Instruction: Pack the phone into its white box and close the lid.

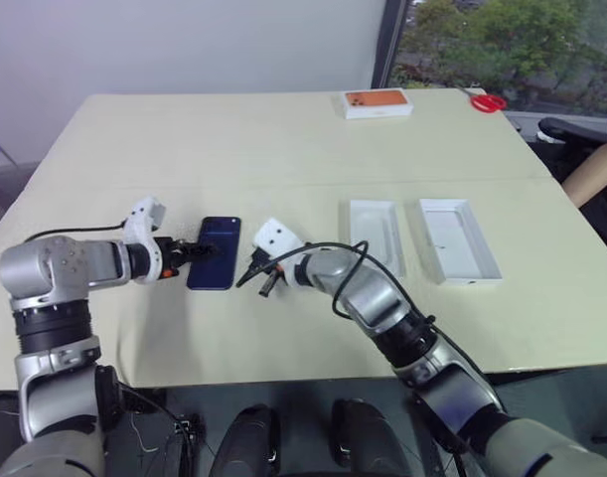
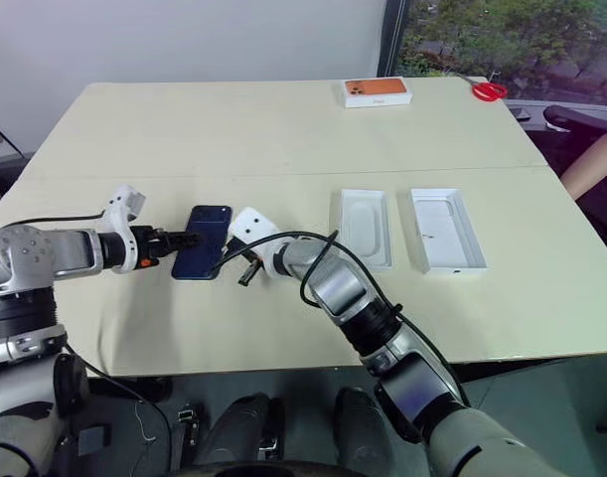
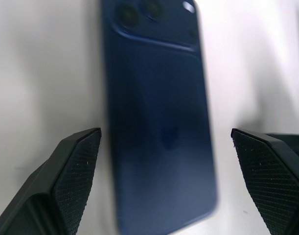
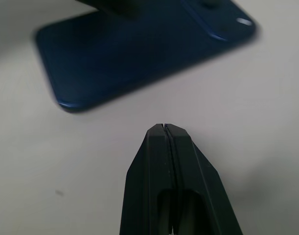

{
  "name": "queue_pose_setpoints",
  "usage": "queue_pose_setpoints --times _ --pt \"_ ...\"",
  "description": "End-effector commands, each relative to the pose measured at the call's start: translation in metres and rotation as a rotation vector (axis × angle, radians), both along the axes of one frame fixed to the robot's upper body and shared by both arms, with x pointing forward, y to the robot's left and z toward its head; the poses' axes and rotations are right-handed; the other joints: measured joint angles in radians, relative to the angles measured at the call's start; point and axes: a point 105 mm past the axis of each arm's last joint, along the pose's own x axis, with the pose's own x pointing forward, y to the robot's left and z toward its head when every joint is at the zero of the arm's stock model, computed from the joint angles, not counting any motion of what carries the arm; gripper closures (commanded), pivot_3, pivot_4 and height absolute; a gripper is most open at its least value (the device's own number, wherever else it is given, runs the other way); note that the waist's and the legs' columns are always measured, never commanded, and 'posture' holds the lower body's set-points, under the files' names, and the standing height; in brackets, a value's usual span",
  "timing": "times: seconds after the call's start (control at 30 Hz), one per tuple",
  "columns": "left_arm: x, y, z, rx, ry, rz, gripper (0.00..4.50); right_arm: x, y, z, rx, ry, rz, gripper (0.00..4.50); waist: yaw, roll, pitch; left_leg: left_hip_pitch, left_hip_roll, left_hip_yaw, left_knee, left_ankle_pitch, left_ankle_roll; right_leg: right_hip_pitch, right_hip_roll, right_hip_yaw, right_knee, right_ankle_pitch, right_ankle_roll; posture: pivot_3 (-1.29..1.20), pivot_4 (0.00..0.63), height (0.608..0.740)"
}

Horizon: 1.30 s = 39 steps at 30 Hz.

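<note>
The left gripper (image 1: 196, 250), fingers (image 3: 73, 169) spread wide, straddles the phone (image 1: 215, 252) at centre-left of the frame. The right gripper (image 1: 251, 274), pressed together, waits just beside it. Slim, stiff, glossy, probably slippery: pinch its long edges.

In the left wrist view the phone (image 3: 159, 122) is smeared, its near end blurred and its far end with the camera lenses cut by the picture's edge. Both fingers (image 3: 66, 186) of the left claw (image 3: 166, 186) run off the edges there. In the right wrist view the phone's far corner is cut off, and a dark blurred shape overlaps its far edge. In the head views the left claw's tips cover part of the phone's left edge. The red thing (image 1: 488, 101) at the desk's (image 1: 283, 139) far right corner is a pair of scissors. A person's arm (image 1: 593, 169) is cut by the right edge.
</note>
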Motion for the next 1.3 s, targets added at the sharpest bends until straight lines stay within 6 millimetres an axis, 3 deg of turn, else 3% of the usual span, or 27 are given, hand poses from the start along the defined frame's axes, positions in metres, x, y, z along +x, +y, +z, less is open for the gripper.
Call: queue_pose_setpoints --times 0.03,0.37,0.63,0.87,1.13,1.3 --pt "-0.01 -0.021 -0.013 -0.104 0.067 -0.077 0.0 -0.003 0.015 0.014 0.033 -0.039 0.056 4.48 0.001 0.0 0.0 0.0 0.0 0.0 0.0 0.0 0.0 0.0 0.0 0.0 0.0 0.0 0.0 0.0 0.15 0.74" --pt "-0.009 -0.037 -0.009 -0.222 0.052 -0.096 0.0 0.002 0.011 0.016 0.034 -0.043 0.044 4.48 0.002 0.0 0.0 0.0 -0.001 -0.001 0.0 0.0 0.0 0.0 -0.004 0.0 0.0 0.0 0.0 0.0 0.15 0.74" --pt "-0.002 -0.03 -0.001 -0.323 0.043 -0.043 0.0 0.0 0.007 0.012 0.029 -0.038 0.033 4.48 -0.002 0.0 0.0 0.0 -0.001 -0.001 -0.001 0.0 -0.001 0.0 -0.003 -0.001 0.0 0.0 0.0 0.0 0.15 0.74" --pt "-0.002 -0.03 -0.007 -0.32 0.065 -0.022 0.0 0.002 0.005 0.014 0.033 -0.049 0.017 4.48 -0.001 0.0 0.0 0.0 -0.001 -0.001 -0.001 0.0 -0.001 0.0 -0.003 -0.001 0.0 0.0 0.0 0.0 0.15 0.74" --pt "-0.003 -0.026 -0.008 -0.311 0.065 -0.001 0.0 0.021 -0.031 0.045 0.029 -0.15 -0.083 4.48 -0.001 0.0 0.0 0.0 -0.002 -0.001 -0.001 0.0 -0.001 0.0 -0.004 -0.001 0.0 0.0 0.0 0.0 0.15 0.74" --pt "-0.004 -0.027 -0.009 -0.309 0.065 -0.002 0.0 0.029 -0.051 0.037 -0.044 -0.162 -0.129 4.48 -0.002 0.0 0.0 0.0 -0.002 -0.001 -0.001 0.0 -0.001 -0.001 -0.004 0.0 0.0 0.0 0.0 0.0 0.15 0.74"
